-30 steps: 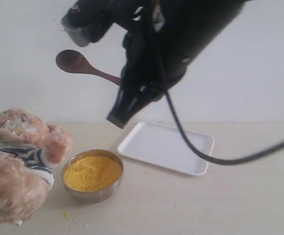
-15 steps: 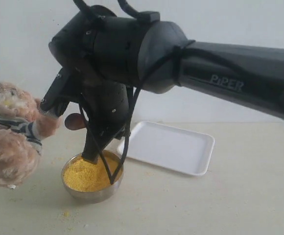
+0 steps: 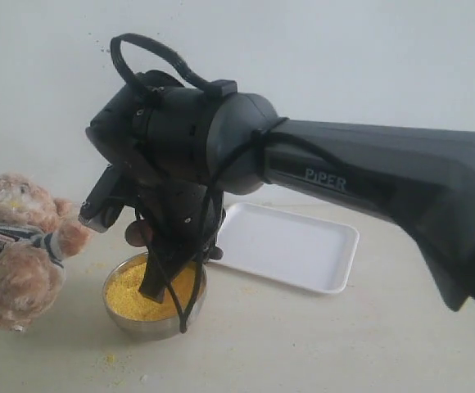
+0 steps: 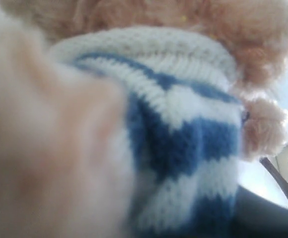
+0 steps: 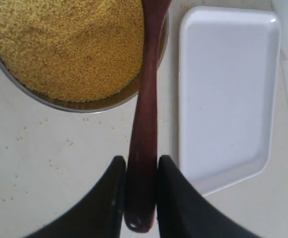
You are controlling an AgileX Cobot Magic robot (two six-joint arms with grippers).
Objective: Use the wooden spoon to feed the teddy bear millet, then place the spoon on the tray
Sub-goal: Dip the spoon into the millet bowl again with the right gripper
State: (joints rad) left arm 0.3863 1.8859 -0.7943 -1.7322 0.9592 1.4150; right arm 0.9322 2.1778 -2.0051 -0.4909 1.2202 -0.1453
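Observation:
My right gripper [image 5: 141,161] is shut on the thin handle of the dark wooden spoon [image 5: 145,114]. The spoon's far end reaches over the yellow millet [image 5: 64,44] in the shiny metal bowl [image 5: 59,105]. In the exterior view that gripper [image 3: 160,274] hangs low over the millet [image 3: 127,293], and the spoon's oval end [image 3: 137,233] shows at the bowl's far left rim. The teddy bear [image 3: 16,246] in its striped shirt [image 4: 183,144] is held up at the left. It fills the left wrist view and hides my left gripper's jaws. The white tray [image 3: 295,246] lies behind and right of the bowl.
Loose yellow grains [image 3: 110,359] are scattered on the beige table [image 3: 319,344] in front of the bowl. The right arm's thick black body [image 3: 368,184] spans the scene from the right edge. A plain pale wall [image 3: 344,65] stands behind.
My right arm has come down from high above the tray to low over the millet bowl, carrying the spoon. The bear has shifted left and turned more upright.

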